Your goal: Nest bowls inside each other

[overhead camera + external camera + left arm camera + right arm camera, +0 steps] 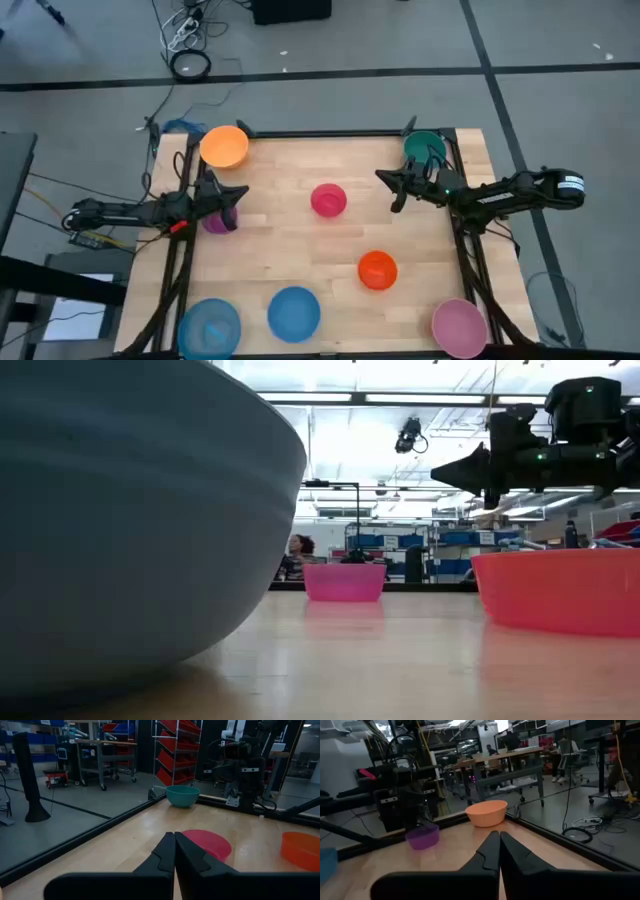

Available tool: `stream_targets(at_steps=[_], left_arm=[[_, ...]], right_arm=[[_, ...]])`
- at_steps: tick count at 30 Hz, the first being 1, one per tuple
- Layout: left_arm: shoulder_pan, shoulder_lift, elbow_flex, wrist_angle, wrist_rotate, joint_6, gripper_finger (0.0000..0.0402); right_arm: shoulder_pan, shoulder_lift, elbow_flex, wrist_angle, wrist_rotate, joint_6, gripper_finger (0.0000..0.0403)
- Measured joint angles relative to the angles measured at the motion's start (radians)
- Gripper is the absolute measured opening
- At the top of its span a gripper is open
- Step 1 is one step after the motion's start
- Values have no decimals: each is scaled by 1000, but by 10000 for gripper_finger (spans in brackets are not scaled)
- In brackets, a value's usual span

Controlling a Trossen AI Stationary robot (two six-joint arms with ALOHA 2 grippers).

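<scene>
Several plastic bowls stand apart, upright on the wooden table (290, 245): yellow-orange (224, 146) far left, green (424, 146) far right, magenta (328, 200) in the middle, purple (218, 220) at the left, red-orange (377, 270), two blue (209, 327) (294, 312) at the near edge, and pale pink (459, 326) near right. My left gripper (240, 192) is shut and empty above the table beside the purple bowl, pointing right. My right gripper (383, 177) is shut and empty near the green bowl, pointing left toward the magenta bowl (207, 844).
A black frame (330, 133) runs along the table's edges. Open wood lies between the magenta and red-orange bowls and the left side. In the low view a blue bowl (130, 510) fills the left of the picture. Shelves, benches and a person (298, 550) are in the room beyond.
</scene>
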Motion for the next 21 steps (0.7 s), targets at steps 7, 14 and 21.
stream_targets(at_steps=[7,14,21], left_arm=[[0,0,0,0,0,0,12],[0,0,0,0,0,0,12],[0,0,0,0,0,0,12]], right_arm=[[0,0,0,-5,0,15,0],[0,0,0,-6,0,28,0],[0,0,0,-5,0,138,0]])
